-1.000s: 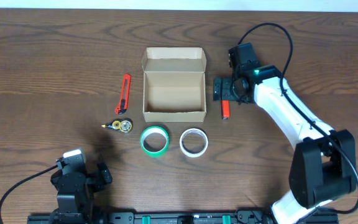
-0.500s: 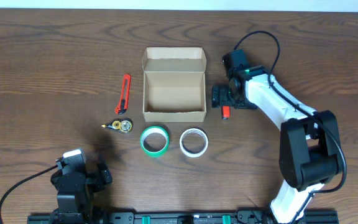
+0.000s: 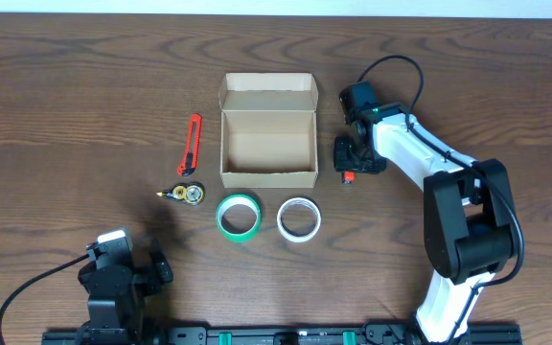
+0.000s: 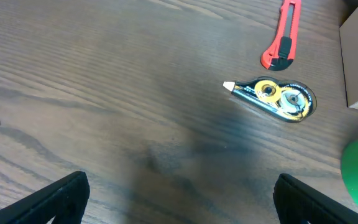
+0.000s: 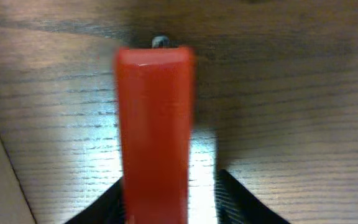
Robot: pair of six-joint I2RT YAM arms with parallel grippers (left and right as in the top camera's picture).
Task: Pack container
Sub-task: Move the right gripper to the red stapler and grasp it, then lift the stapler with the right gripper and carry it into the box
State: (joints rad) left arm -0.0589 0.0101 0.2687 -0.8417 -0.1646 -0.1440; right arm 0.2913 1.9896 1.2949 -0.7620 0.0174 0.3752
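Observation:
The container (image 3: 268, 149) is a tan cardboard box standing open at the table's middle, its lid flap (image 3: 266, 91) folded back on the far side. Just right of it my right gripper (image 3: 353, 159) straddles a red stick-shaped item (image 5: 155, 124) lying on the wood; only its tip (image 3: 349, 176) shows from overhead. In the right wrist view the left finger (image 5: 107, 199) touches the red item, while a strip of table separates it from the right finger (image 5: 235, 196). My left gripper (image 4: 181, 193) rests open at the front left over bare wood.
Left of the box lie a red utility knife (image 3: 191, 144) and a correction-tape dispenser (image 3: 186, 194). A green tape roll (image 3: 239, 216) and a white tape roll (image 3: 299, 218) sit in front of the box. The right arm's cable loops above its wrist.
My right gripper has come down over the red item and its jaws have narrowed around it. The left arm has not moved.

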